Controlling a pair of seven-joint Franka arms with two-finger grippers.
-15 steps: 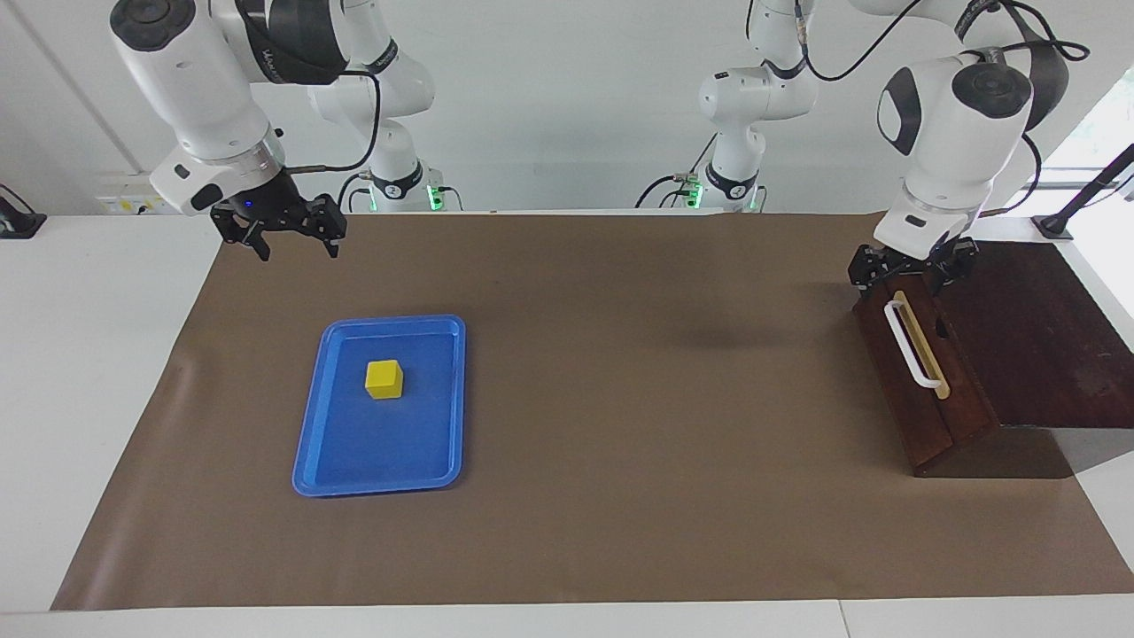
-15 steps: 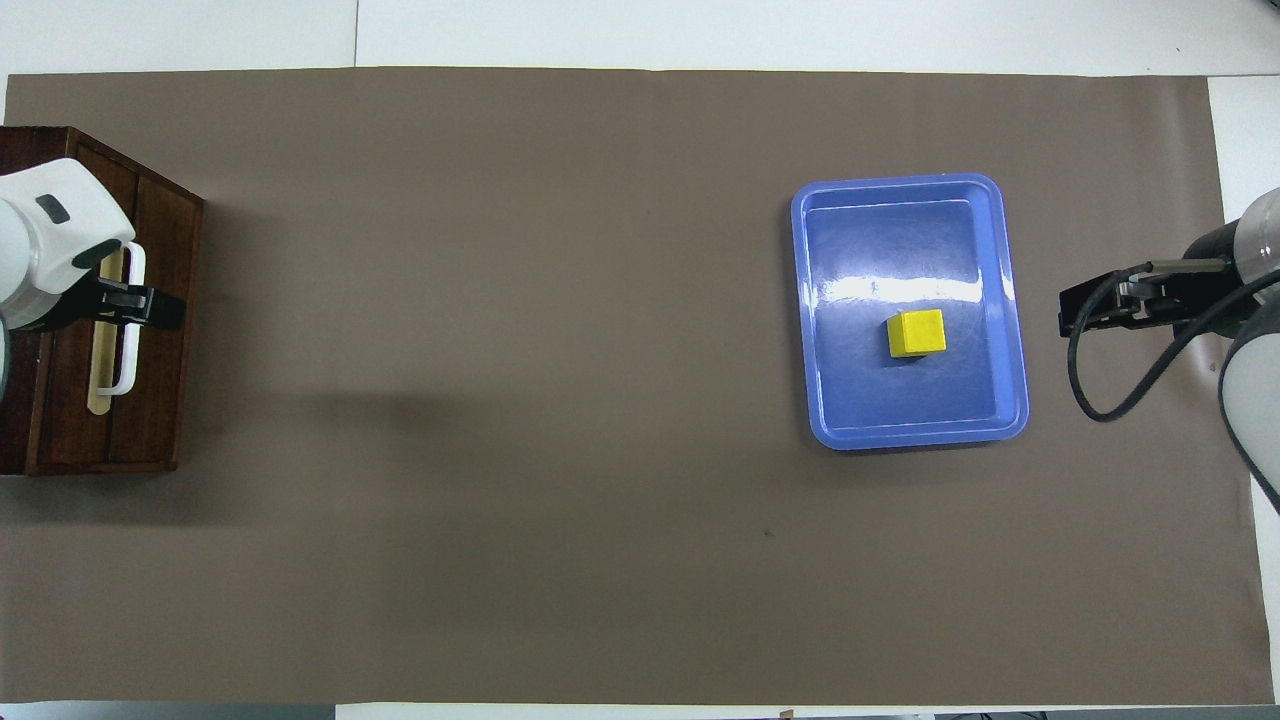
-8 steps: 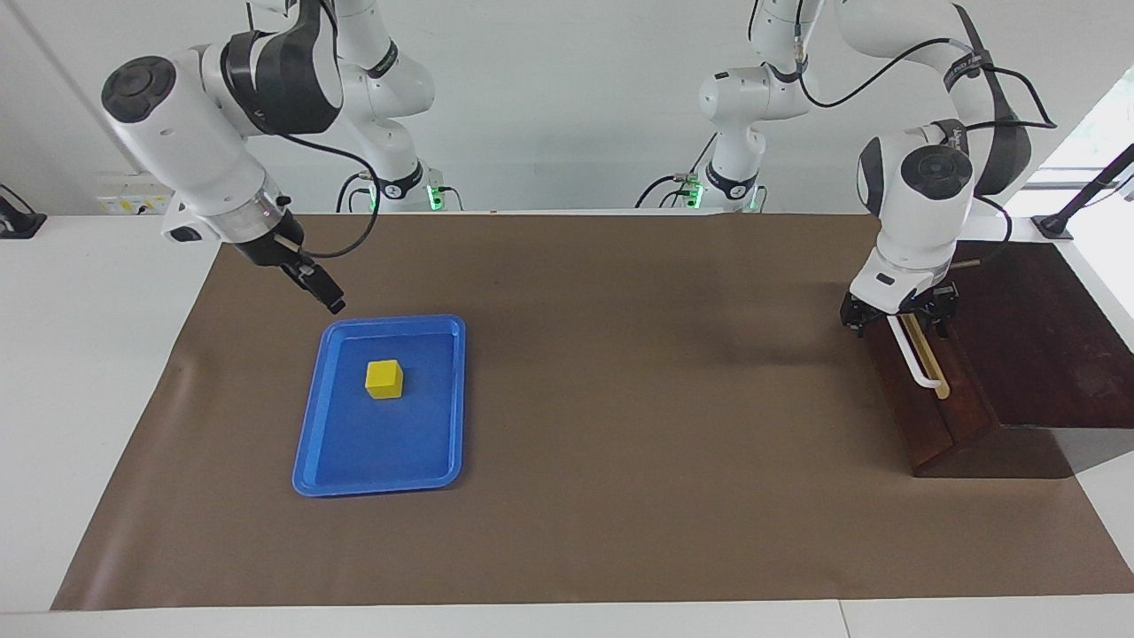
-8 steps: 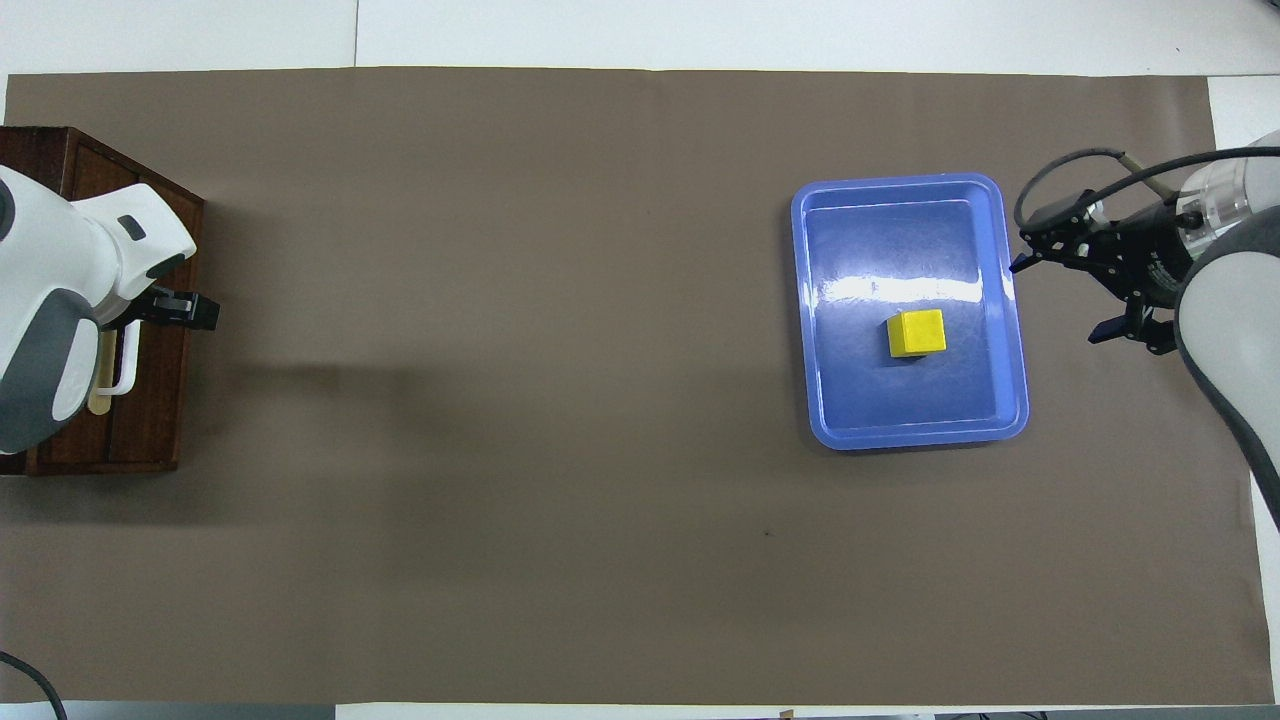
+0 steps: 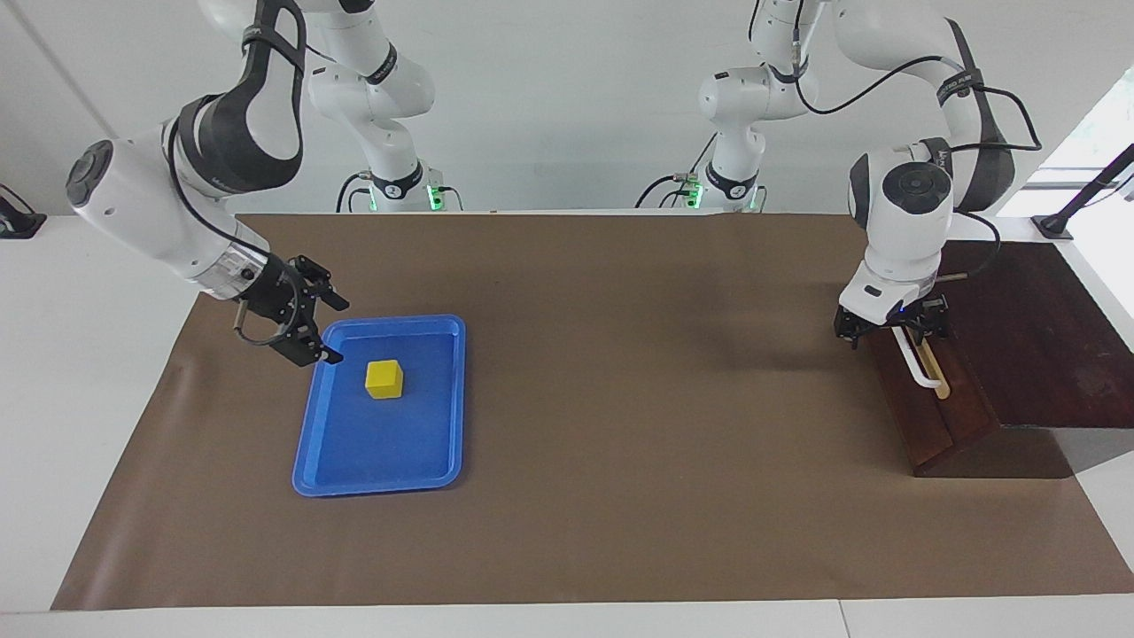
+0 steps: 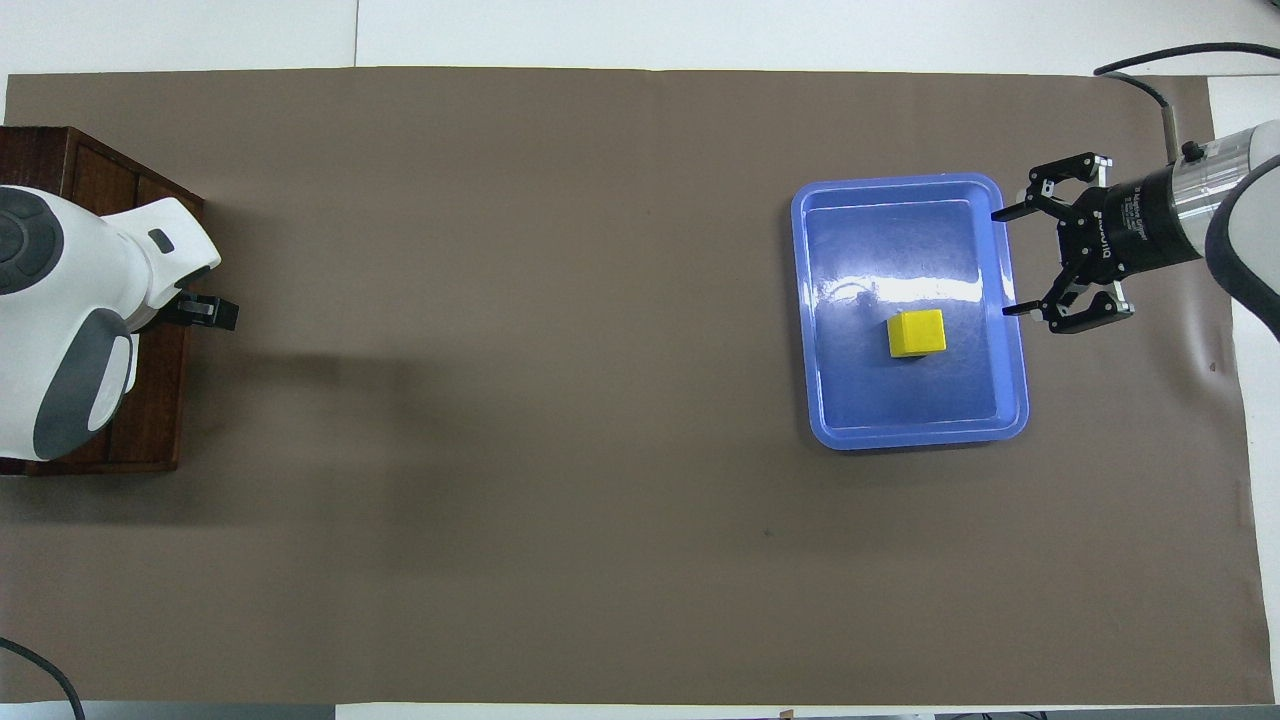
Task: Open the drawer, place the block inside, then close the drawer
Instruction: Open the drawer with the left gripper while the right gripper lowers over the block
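The yellow block (image 5: 384, 378) (image 6: 917, 333) lies in the blue tray (image 5: 381, 483) (image 6: 920, 435). My right gripper (image 5: 337, 330) (image 6: 1002, 263) is open and hangs low over the tray's rim at the right arm's end, pointing toward the block but apart from it. The dark wooden drawer (image 5: 952, 416) (image 6: 160, 400) is closed, its white handle (image 5: 917, 365) on the front. My left gripper (image 5: 890, 326) is open in front of the drawer, its jaws on either side of the handle's end nearer the robots. From overhead the wrist hides all but one black finger (image 6: 208, 312).
A brown mat (image 5: 620, 399) covers the table between tray and drawer. The drawer's box has a flat dark top (image 5: 1036, 337) at the left arm's end. A black stand (image 5: 1081, 204) rises beside it at the table's corner.
The right gripper came down from near the mat's corner to the tray's rim and turned toward the block. The left gripper sank along the drawer front to the handle.
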